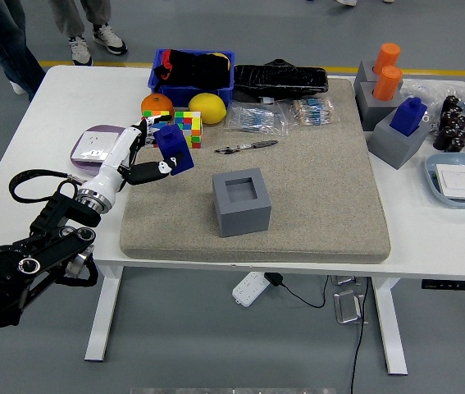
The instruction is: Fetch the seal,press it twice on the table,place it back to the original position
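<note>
Left hand (138, 160) grips the blue, blocky seal (173, 148), seemingly tilted.

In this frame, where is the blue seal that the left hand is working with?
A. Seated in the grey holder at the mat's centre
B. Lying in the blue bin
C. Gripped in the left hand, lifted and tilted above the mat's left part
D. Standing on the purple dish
C: the left hand grips the blue seal, tilted and raised, while the grey holder sits empty.

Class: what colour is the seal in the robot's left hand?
Blue. The seal in the left hand shows in the head view.
</note>
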Tool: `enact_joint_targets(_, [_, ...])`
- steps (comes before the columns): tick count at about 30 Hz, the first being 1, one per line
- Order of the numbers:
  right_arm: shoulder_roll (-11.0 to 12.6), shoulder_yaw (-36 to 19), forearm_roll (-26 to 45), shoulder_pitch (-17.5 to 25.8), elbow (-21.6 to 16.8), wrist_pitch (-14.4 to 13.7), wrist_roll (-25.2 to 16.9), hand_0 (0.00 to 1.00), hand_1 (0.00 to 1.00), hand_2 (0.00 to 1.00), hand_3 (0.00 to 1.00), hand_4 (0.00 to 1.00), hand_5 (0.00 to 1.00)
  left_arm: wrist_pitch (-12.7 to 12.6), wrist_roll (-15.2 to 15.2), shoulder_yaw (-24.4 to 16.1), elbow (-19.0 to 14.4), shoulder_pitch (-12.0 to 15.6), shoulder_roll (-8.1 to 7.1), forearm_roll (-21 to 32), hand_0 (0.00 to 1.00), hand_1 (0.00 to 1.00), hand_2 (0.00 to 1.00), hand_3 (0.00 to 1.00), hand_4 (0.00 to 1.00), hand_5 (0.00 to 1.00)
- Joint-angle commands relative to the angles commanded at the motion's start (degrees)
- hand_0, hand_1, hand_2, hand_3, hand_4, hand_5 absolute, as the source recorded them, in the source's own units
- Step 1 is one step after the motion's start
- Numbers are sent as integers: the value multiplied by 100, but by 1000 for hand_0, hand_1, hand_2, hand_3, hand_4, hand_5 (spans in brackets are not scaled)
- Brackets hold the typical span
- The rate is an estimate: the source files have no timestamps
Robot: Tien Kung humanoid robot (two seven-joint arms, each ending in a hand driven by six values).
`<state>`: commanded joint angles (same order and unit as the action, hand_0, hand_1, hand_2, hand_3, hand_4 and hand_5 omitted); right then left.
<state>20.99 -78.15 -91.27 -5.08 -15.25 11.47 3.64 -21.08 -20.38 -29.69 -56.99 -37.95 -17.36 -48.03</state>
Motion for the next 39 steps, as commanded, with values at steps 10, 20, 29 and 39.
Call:
enact_joint_targets(10, [-3, 31, 11, -3, 1, 6, 2, 800, 707, 699, 661, 778, 554, 207, 319, 193, -707, -140, 20, -266, 842, 490, 370, 856, 616, 2])
enact_joint_targets(20, [17, 87, 33, -11, 4, 8, -3, 799, 707, 699, 661, 778, 553, 252, 415, 550, -571, -265, 239, -287, 842, 490, 372, 856, 615, 2])
enact_joint_targets(29, [30, 156, 52, -18, 0, 11, -4, 800, 707, 698, 661, 778, 554, 206, 404, 653, -375, -296, 450, -266, 842, 490, 373, 853, 616, 2])
enact_joint_targets(39, [40, 186, 51, -4, 3, 9, -8, 799, 707, 698, 660, 778, 554, 179, 389, 765, -299, -268, 549, -233, 842, 492, 373, 852, 614, 2])
